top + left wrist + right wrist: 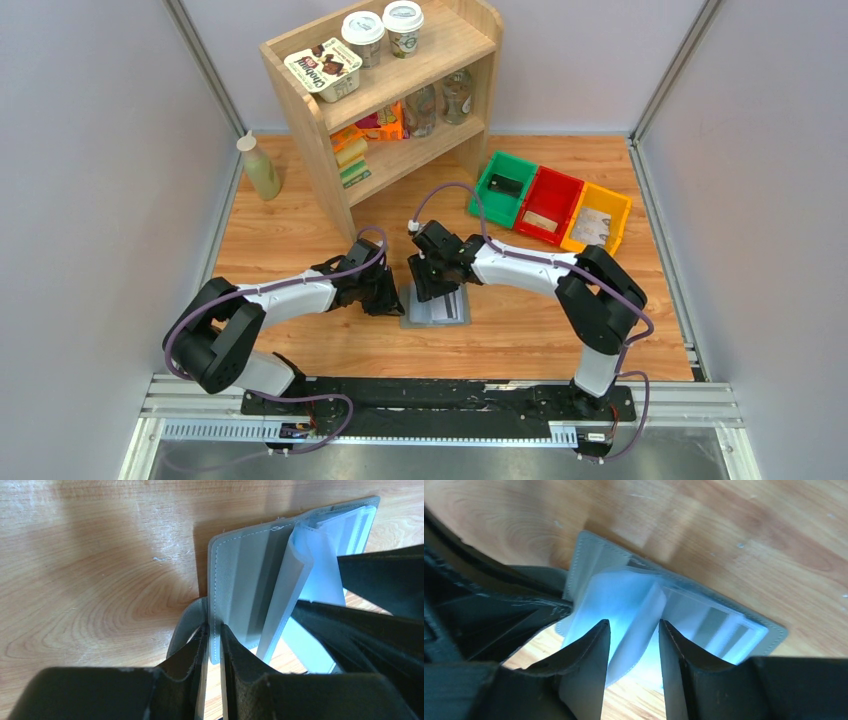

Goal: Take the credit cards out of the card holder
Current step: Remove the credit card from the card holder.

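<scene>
Card holder, grey, stitched edge, open, pale blue pockets raised

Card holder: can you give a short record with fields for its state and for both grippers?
card holder: open flat on the wooden table, cover down
left gripper: shut on the cover's edge
right gripper: open, one pale blue pocket leaf upright between its fingers
credit cards: none clearly visible
</scene>
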`<action>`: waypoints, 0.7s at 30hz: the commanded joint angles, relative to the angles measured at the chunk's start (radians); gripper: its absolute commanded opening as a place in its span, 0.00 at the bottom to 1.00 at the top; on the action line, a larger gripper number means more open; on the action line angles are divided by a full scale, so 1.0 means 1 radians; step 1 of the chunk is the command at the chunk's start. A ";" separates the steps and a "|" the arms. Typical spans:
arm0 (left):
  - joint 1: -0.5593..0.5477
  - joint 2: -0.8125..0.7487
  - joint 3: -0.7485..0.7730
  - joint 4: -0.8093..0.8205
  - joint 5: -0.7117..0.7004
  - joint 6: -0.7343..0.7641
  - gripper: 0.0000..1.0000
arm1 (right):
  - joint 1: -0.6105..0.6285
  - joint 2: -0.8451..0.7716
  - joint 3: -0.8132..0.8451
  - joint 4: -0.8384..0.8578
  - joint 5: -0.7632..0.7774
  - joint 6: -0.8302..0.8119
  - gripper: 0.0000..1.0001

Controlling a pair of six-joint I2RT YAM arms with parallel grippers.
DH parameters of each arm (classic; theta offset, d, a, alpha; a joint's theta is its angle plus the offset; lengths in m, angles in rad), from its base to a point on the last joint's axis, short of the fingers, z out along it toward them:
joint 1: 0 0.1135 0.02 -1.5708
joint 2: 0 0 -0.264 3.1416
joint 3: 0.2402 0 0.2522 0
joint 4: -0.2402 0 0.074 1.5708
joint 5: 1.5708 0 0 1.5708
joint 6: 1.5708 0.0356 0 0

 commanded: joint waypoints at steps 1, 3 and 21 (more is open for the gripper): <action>-0.006 0.002 0.012 0.010 0.001 0.003 0.21 | -0.002 -0.047 0.017 0.087 -0.147 0.056 0.44; -0.005 0.004 0.013 0.011 0.004 0.003 0.21 | -0.002 -0.038 0.017 0.122 -0.200 0.085 0.45; -0.005 -0.208 0.022 -0.066 -0.102 0.001 0.38 | -0.038 0.028 0.028 0.192 -0.268 0.133 0.64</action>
